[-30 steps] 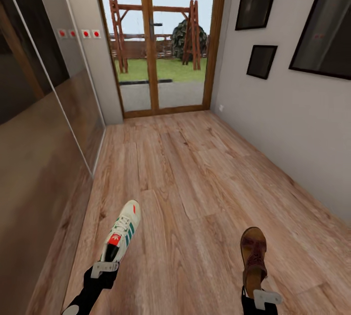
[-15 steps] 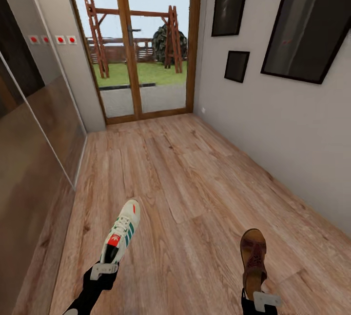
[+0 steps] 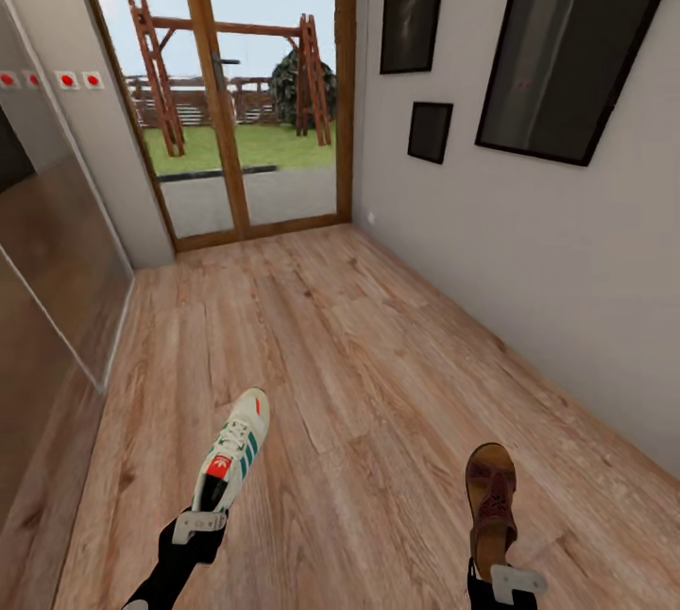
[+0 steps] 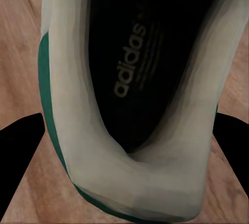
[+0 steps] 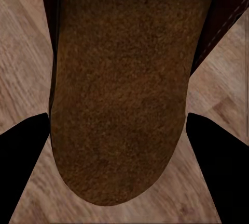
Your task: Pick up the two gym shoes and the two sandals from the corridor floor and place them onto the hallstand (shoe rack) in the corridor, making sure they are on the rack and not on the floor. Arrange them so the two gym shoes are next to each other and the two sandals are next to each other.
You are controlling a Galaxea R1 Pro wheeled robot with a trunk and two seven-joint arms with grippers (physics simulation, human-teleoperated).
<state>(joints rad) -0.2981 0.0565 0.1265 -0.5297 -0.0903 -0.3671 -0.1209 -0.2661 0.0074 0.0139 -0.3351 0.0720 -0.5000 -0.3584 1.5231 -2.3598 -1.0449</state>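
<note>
1. White sneaker with green side stripes and a red tongue patch [image 3: 233,451] rides in the left gripper [image 3: 199,527], clamped at the heel, toe forward, above the wood-grain plank floor [image 3: 378,355].
2. The brown leather strappy sandal [image 3: 492,504] is gripped at its heel by the right gripper [image 3: 505,580].
3. No rack is in view, only a glazed wooden door [image 3: 236,100] ahead, so I'd turn the base slowly, keeping both shoes level and clear of the grey wall [image 3: 529,251].
4. Once there, set each beside its mate.
</note>
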